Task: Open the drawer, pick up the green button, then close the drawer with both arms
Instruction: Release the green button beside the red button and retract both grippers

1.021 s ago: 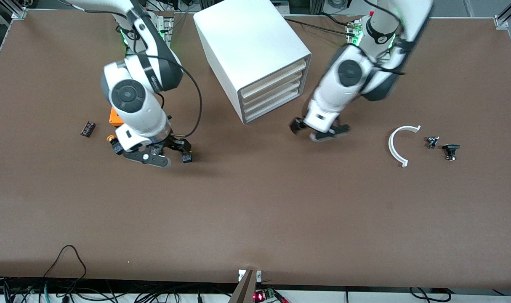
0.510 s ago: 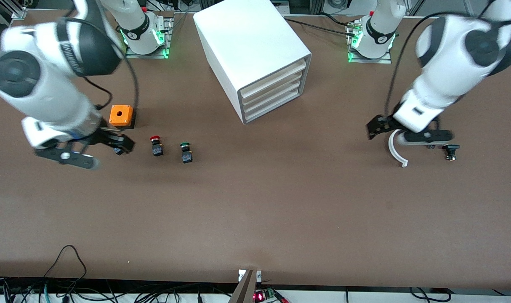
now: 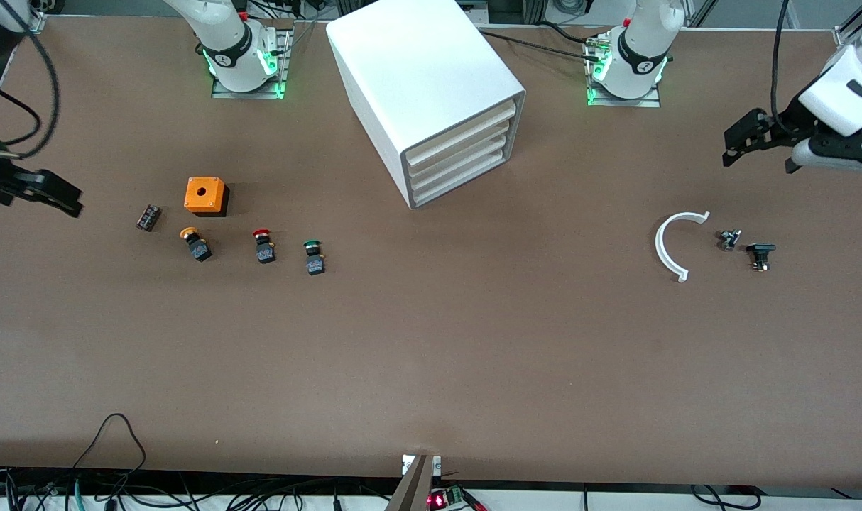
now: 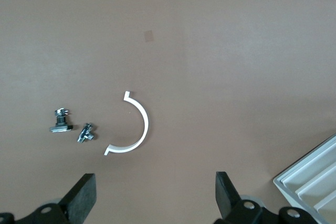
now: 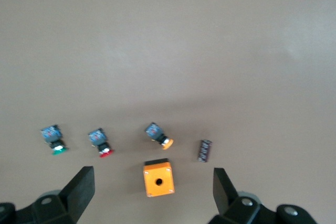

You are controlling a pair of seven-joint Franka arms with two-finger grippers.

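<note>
The white cabinet (image 3: pixel 417 64) stands at the table's middle near the bases, and its lowest drawer (image 3: pixel 459 182) is shut like the two above. The green-capped button (image 3: pixel 313 257) lies free on the table, also in the right wrist view (image 5: pixel 54 139). My right gripper (image 3: pixel 26 209) hangs open and empty in the air at the right arm's end of the table (image 5: pixel 152 203). My left gripper (image 3: pixel 761 152) hangs open and empty at the left arm's end (image 4: pixel 155 195).
A red-capped button (image 3: pixel 263 245), an orange-capped button (image 3: pixel 195 243), an orange box (image 3: pixel 205 195) and a small black part (image 3: pixel 148 217) lie beside the green one. A white half ring (image 3: pixel 676 245) and two small metal parts (image 3: pixel 729 239) (image 3: pixel 760 255) lie toward the left arm's end.
Both arms swung up and outward from the table's middle to its ends. The right gripper left the buttons, and the green one stays on the table. The left gripper passed over the half ring.
</note>
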